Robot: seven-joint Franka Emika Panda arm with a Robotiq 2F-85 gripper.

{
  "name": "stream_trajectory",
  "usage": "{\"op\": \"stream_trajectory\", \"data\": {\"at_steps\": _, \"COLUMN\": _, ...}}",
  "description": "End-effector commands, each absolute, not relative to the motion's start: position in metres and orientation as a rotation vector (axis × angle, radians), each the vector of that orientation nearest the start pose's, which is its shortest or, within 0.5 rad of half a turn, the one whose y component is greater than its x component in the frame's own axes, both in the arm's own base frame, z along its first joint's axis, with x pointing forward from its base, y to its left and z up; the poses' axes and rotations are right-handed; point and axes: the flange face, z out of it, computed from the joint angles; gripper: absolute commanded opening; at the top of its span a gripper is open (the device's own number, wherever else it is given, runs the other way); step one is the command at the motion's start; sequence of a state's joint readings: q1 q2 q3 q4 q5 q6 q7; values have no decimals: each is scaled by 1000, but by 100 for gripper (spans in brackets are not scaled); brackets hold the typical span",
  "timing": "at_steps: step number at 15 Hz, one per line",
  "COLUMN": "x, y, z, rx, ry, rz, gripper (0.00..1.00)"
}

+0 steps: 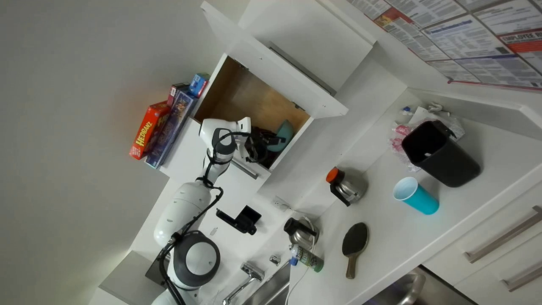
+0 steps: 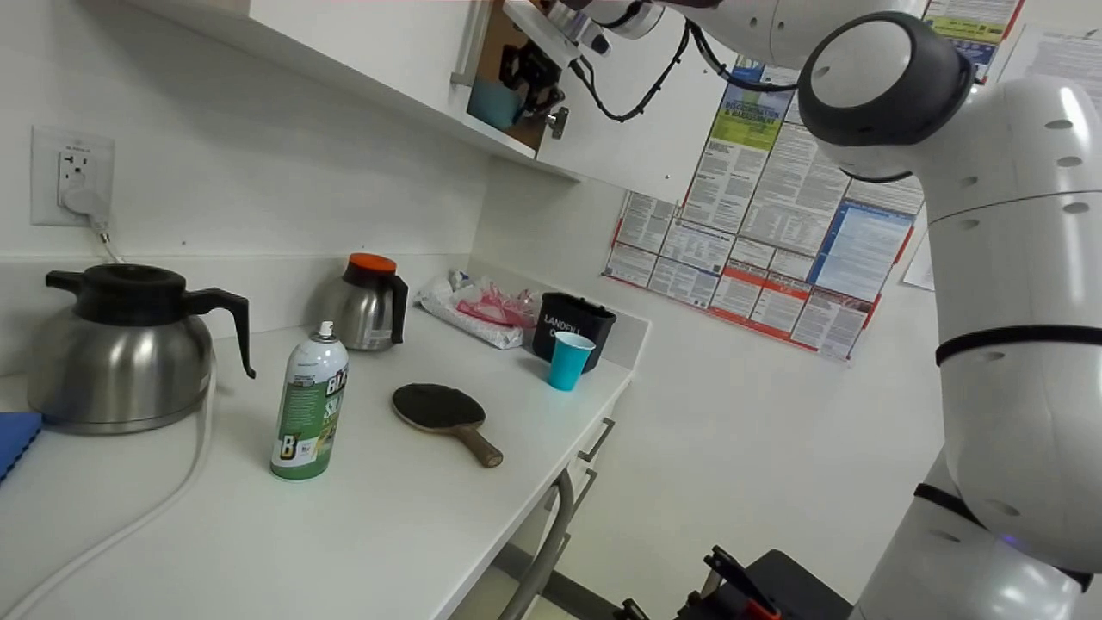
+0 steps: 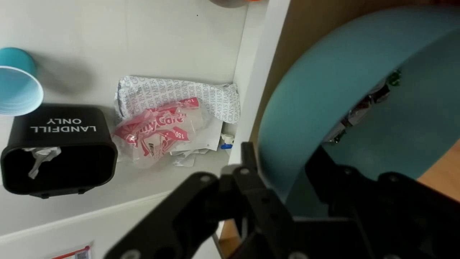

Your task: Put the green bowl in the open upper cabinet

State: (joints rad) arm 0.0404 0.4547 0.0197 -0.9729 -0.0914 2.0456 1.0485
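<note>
The green bowl (image 1: 284, 132) is inside the open upper cabinet (image 1: 256, 93), low down near its bottom panel. It also shows in an exterior view (image 2: 493, 103) and fills the right of the wrist view (image 3: 316, 82). Some wrapped candies lie in it. My gripper (image 3: 282, 149) reaches into the cabinet. Its fingers stand apart, one outside the bowl's wall and one inside, with a gap between them wider than the wall. The cabinet's white front edge (image 3: 262, 72) runs beside the bowl. Whether the bowl touches the cabinet floor is hard to tell.
The cabinet door (image 1: 275, 63) stands open beside the arm. Board games (image 1: 148, 131) lie on top. On the counter below are a light-blue cup (image 1: 417, 197), a black bin (image 1: 449, 156), steel carafes (image 1: 351, 188), a paddle (image 1: 355, 241) and a spray can (image 2: 310, 413).
</note>
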Motion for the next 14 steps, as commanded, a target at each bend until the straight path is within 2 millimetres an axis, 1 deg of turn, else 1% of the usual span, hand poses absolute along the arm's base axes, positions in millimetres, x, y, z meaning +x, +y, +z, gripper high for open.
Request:
{"op": "stream_trajectory", "data": {"at_steps": 1, "x": 715, "y": 36, "z": 696, "rx": -2412, "ry": 1302, "rz": -820, "gripper": 76}}
{"op": "stream_trajectory", "data": {"at_steps": 4, "x": 706, "y": 39, "z": 708, "rx": -2409, "ry": 1298, "rz": -824, "gripper": 98}}
{"op": "stream_trajectory", "data": {"at_steps": 5, "x": 701, "y": 40, "z": 711, "rx": -2424, "ry": 1301, "rz": -804, "gripper": 100}}
{"op": "stream_trajectory", "data": {"at_steps": 8, "x": 683, "y": 44, "z": 723, "rx": -2462, "ry": 1305, "rz": -777, "gripper": 100}}
{"op": "stream_trajectory", "data": {"at_steps": 9, "x": 674, "y": 43, "z": 730, "rx": -2467, "ry": 1309, "rz": -780, "gripper": 100}}
{"op": "stream_trajectory", "data": {"at_steps": 12, "x": 648, "y": 33, "z": 755, "rx": -2438, "ry": 1302, "rz": -839, "gripper": 100}}
{"op": "stream_trajectory", "data": {"at_steps": 14, "x": 625, "y": 21, "z": 761, "rx": -2458, "ry": 1303, "rz": -831, "gripper": 100}}
